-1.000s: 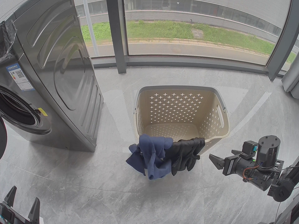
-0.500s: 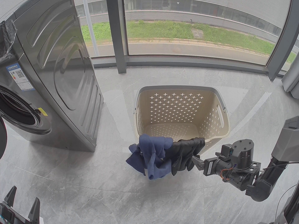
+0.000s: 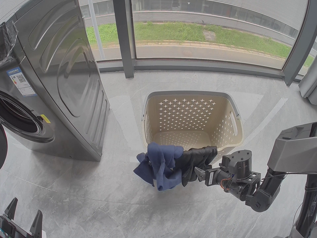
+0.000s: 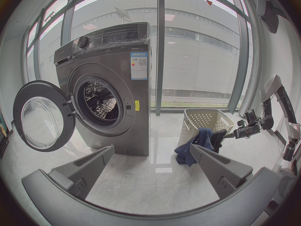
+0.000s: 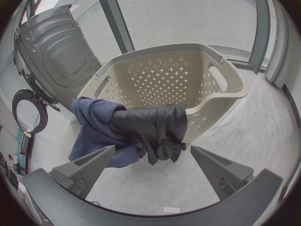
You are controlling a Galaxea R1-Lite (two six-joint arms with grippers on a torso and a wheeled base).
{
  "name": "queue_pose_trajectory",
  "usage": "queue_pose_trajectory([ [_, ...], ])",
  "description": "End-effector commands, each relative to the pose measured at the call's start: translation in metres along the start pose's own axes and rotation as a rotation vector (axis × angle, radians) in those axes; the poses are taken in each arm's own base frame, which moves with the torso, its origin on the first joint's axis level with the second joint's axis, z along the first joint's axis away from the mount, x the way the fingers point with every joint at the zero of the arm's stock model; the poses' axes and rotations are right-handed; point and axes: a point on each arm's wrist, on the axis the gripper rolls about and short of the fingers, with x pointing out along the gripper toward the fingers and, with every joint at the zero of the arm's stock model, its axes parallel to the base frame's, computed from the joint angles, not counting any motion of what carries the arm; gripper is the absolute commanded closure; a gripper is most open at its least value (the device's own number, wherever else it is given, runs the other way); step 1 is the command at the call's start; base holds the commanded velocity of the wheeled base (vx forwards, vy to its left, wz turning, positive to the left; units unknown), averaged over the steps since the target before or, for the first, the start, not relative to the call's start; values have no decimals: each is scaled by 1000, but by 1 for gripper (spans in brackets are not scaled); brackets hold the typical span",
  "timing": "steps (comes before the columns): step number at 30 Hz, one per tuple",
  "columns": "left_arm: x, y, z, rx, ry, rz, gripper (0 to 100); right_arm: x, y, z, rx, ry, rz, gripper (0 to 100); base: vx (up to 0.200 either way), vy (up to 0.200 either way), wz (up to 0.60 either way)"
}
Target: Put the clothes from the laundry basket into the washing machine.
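Note:
The beige laundry basket (image 3: pixel 231 116) stands on the floor. A blue garment (image 3: pixel 160 169) and a black garment (image 3: pixel 194 161) hang over its near rim. My right gripper (image 3: pixel 199 173) is open, level with the black garment's right edge and just beside it. In the right wrist view the black garment (image 5: pixel 156 126) hangs between and beyond the open fingers (image 5: pixel 91 164), with the blue garment (image 5: pixel 91 126) beside it. The washing machine (image 3: pixel 59 70) stands to the left, its round door (image 4: pixel 42 116) swung open. My left gripper (image 3: pixel 26 207) is open and empty, low at the near left.
Tall windows and a dark pillar (image 3: pixel 123 30) stand behind the basket. Bare grey tile floor (image 3: pixel 99 189) runs between the washing machine and the basket. The drum opening (image 4: pixel 98 102) faces the left gripper (image 4: pixel 150 147).
My right arm has swung left across the floor, bringing its open gripper from well right of the basket up to the black garment. The left arm and the clothes have not moved.

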Motion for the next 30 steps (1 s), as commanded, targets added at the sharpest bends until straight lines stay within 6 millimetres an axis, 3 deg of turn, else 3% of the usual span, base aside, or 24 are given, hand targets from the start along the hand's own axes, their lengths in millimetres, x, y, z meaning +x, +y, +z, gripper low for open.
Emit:
queue_pose_trajectory([
  [1, 0, 0, -5, -1, 1, 1, 0, 17, 1, -10, -5, 11, -4, 0, 0, 0, 0],
  [12, 0, 0, -5, -1, 1, 1, 0, 48, 7, -13, 4, -15, 11, 0, 0, 0, 0],
  [30, 0, 0, -5, -2, 1, 1, 0, 75, 7, 0, 37, -90, 15, 0, 0, 0, 0],
])
